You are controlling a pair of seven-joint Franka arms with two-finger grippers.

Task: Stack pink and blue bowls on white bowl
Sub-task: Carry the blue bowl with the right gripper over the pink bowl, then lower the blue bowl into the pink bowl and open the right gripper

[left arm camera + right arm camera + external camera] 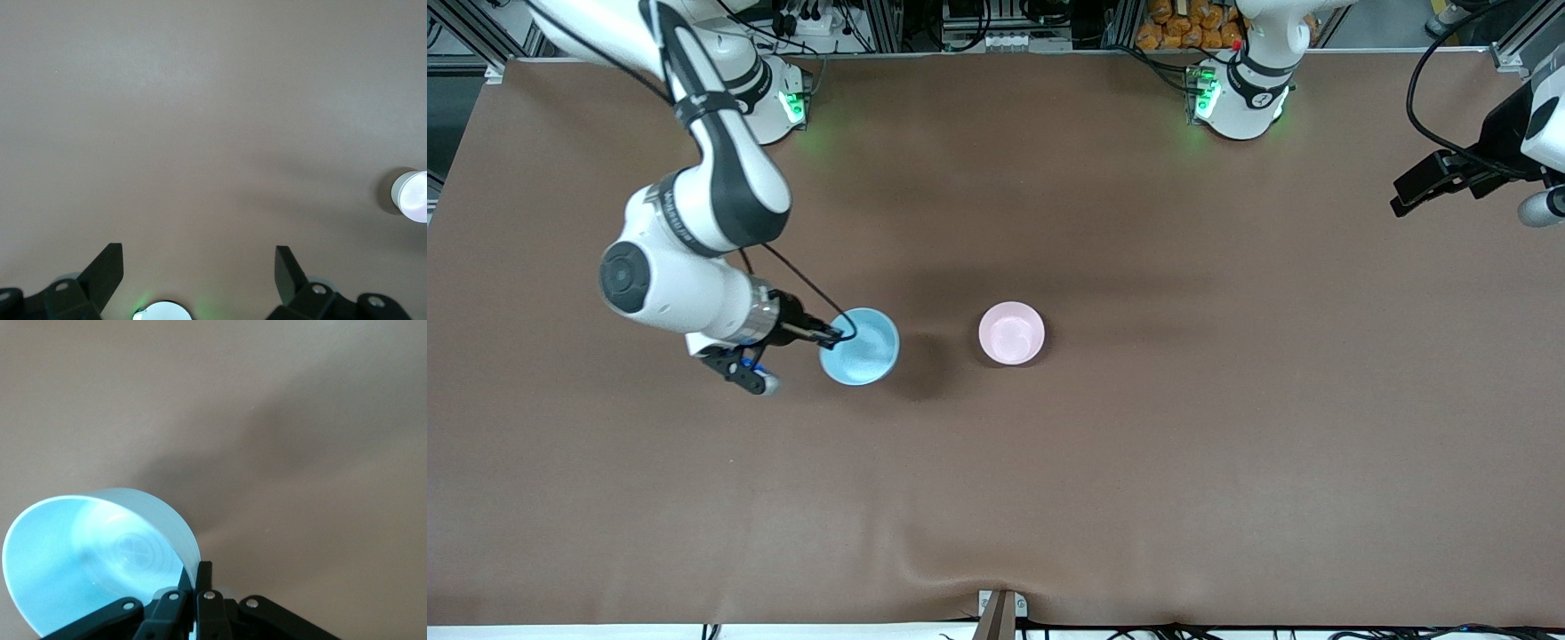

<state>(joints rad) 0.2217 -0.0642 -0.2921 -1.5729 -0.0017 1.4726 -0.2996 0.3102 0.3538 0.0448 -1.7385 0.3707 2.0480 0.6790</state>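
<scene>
The blue bowl [860,347] is hanging in the left-centre of the front view, pinched at its rim by the right pincer [834,336], which is closing tightly on the thin wall with one finger inside and one outside; the shadow lying on the worktop [1138,462] beside it suggests the bowl is riding above the surface rather than resting on it. In the right wrist view the blue bowl [100,560] is filling the lower left of the frame, tilted, with the right pincer [199,587] biting the edge at the lower centre. It is looking light, stiff and glossy, so probably slippery and breakable if dropped; a grip on the rim is the natural hold, though a single-point pinch is likely letting it swing. The pink bowl [1011,332] is sitting upright near the middle of the front view, well apart from the blue one, and is empty. The left pincer [200,267] is waiting with fingers spread wide and empty, at the right edge of the front view, over bare worktop.
</scene>
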